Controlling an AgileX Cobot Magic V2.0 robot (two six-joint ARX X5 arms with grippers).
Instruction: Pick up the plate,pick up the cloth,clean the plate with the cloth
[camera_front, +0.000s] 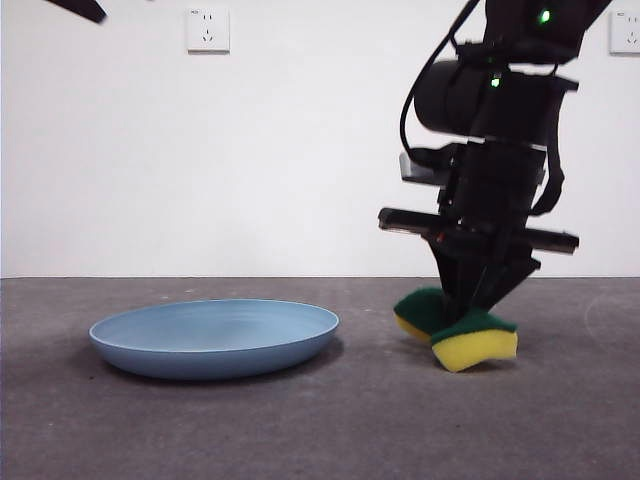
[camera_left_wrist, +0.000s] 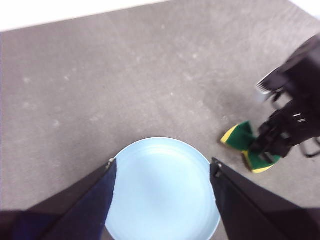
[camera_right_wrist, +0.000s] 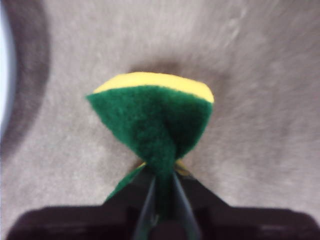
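A grey table (camera_front: 300, 420) lay before a white wall (camera_front: 300, 150). The plate (camera_front: 214, 336) sat at 8 o'clock. At 4 o'clock the right gripper (camera_front: 478, 305) pointed down, pinching the sponge (camera_front: 460, 330). The left gripper (camera_left_wrist: 162, 167) hung over the plate, jaws apart.
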